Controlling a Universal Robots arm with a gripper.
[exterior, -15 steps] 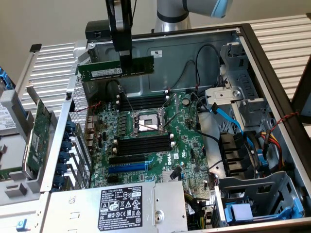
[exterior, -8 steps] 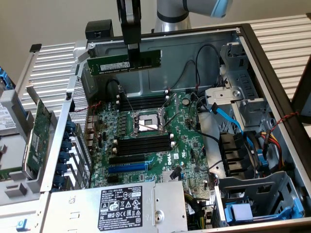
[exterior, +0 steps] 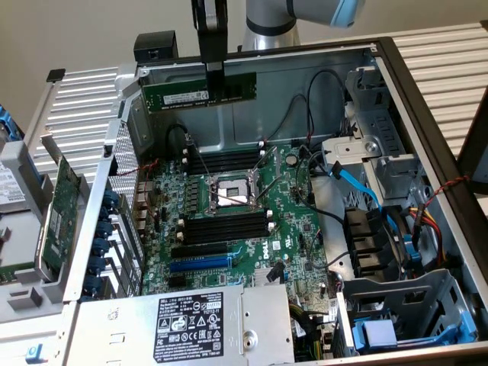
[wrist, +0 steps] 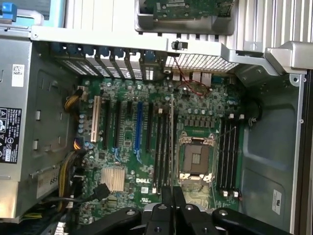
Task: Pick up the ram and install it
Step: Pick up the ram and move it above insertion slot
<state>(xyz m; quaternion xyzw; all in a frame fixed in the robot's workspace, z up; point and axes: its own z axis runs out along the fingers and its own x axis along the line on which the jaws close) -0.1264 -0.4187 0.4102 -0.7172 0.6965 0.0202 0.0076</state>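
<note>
As tool (exterior: 215, 82) grips ram (exterior: 177, 96), motherboard (exterior: 305, 229) reads DELL

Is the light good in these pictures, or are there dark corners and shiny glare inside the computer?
Exterior view: soft, even light; the ram in the gripper is plainly lit, the ribbed metal panel glares pale, the fans sit in shade. Wrist view: the motherboard is evenly lit, the bare case wall gleams dully.
</note>
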